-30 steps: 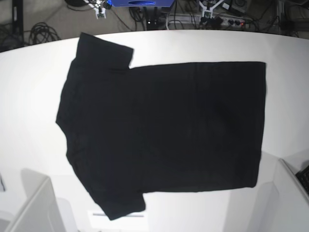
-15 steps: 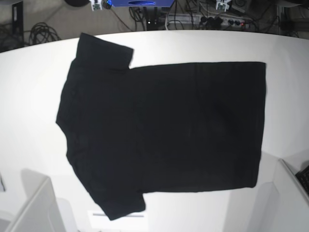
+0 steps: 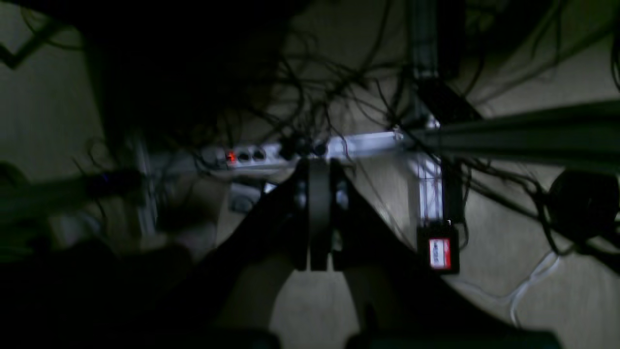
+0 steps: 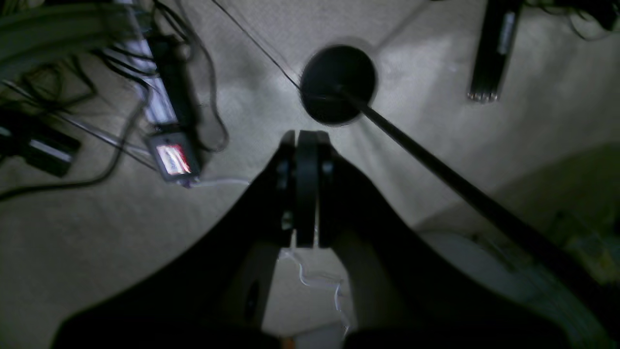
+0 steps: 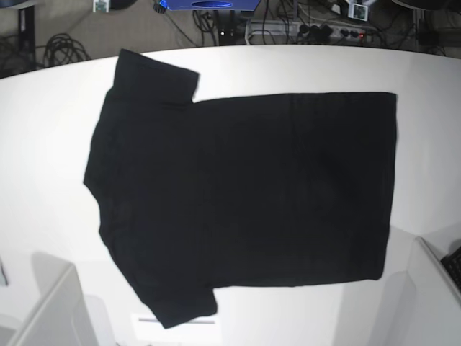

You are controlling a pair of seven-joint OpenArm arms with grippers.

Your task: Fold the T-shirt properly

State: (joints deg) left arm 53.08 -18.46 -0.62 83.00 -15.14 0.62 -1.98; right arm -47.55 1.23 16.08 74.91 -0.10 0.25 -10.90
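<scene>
1. The table is white and fills most of the base view; its far edge borders a floor strewn with cables.
2. The T-shirt lies flat on the table, plain black side up and fully spread. The collar end points to the left of the base view, the hem to the right, and one sleeve reaches toward the far edge, the other toward the near edge. No fold is made.
3. The left gripper is clenched, jaws pressed together, with nothing between them. Its wrist view shows only floor, cables and a power strip, so it is well apart from the cloth.
4. The right gripper is likewise clenched and empty, above bare floor near a round black stand base.
5. Step in hand: judged as the start; both arms are off the table and no grasp is begun.
6. Next move calls for both claws to release, descend to the garment edge, and pinch one long side at sleeve and hem for the first lengthwise fold.
</scene>
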